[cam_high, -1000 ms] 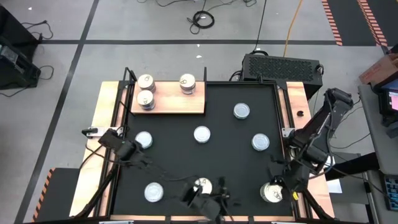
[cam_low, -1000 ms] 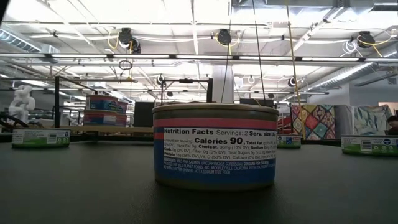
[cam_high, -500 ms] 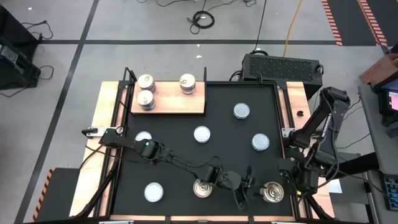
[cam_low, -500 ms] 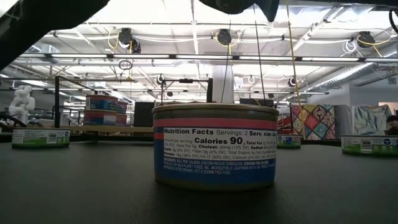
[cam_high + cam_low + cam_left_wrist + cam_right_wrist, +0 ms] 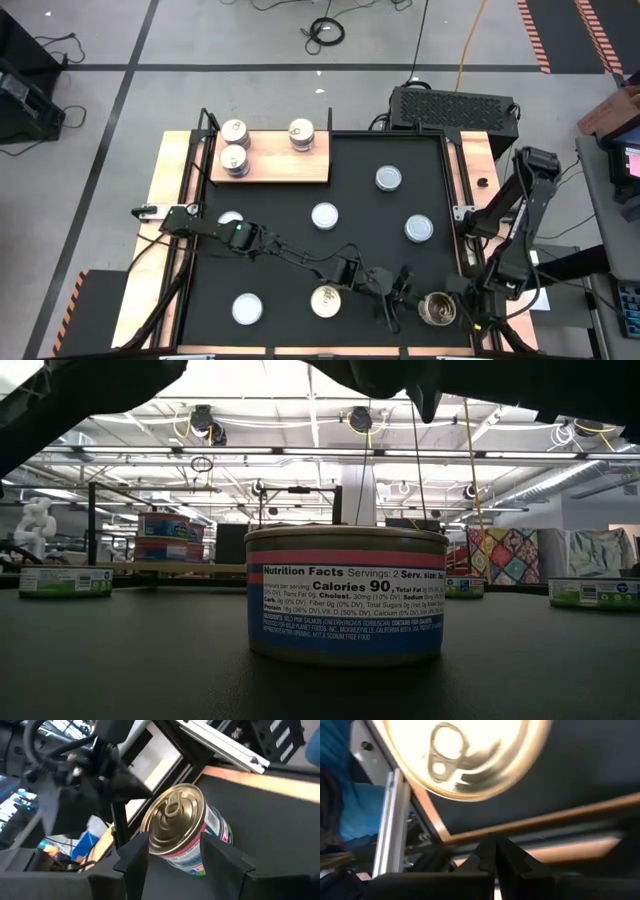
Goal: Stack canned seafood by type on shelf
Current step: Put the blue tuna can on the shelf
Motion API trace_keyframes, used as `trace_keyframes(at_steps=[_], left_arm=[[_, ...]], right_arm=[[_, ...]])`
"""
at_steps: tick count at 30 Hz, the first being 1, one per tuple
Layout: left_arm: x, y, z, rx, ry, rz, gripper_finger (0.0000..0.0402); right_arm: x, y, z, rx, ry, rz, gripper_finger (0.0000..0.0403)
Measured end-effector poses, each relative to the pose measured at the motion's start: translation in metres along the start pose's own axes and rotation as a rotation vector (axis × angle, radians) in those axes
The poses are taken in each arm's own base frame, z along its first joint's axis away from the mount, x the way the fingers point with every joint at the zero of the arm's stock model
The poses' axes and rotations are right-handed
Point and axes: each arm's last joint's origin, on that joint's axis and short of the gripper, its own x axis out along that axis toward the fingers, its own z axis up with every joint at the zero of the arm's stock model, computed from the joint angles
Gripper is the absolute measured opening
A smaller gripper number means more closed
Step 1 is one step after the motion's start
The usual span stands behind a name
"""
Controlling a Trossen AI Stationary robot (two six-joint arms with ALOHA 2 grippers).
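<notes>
Gold-topped and squat, the tin I am lining up on is standing upright near the front right corner of the black mat, its pull-tab facing up and a pink band and blue label wrapping its side. My left gripper is reaching across the mat toward it with its fingers spread wide and holding nothing; in the left wrist view the tin is sitting just ahead of them, in line with the gap.

My right gripper is hovering just beside the same tin on its far side, fingers pressed together and empty.

I am judging this as the approach before a pick. The next move is calling for pushing the open left fingers forward around the tin's wall, level and low enough to catch the side, not the lid, then closing and carrying it to the shelf at the back left.

Stacked tins are already sitting on that pale board, so I am needing to match this one to its own kind. Other silver-lidded tins are lying scattered on the mat, well apart.
</notes>
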Motion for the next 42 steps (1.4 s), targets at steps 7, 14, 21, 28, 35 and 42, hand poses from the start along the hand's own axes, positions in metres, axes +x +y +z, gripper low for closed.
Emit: trace_keyframes(at_steps=[7,14,21,28,35,42], left_arm=[[0.0,-0.003,-0.001,0.114,0.01,-0.029,0.0178],[0.0,-0.001,-0.004,0.182,0.027,-0.026,0.0178],[0.0,-0.001,-0.007,0.182,0.042,-0.04,0.0178],[0.0,-0.002,-0.008,0.182,0.045,-0.056,0.0178],[-0.001,-0.005,-0.01,0.181,0.068,-0.087,0.0178],[-0.001,-0.005,-0.009,0.221,0.082,-0.072,0.0178]], right_arm=[[0.016,0.008,0.003,-0.02,-0.007,0.01,0.0],[0.017,0.011,0.011,-0.039,-0.053,0.023,0.0],[0.015,0.011,0.02,-0.074,-0.095,0.025,0.0],[0.014,0.01,0.026,-0.086,-0.122,0.01,0.0],[0.014,0.007,0.029,-0.094,-0.145,-0.022,0.0],[0.013,0.005,0.034,-0.102,-0.167,-0.037,0.0]])
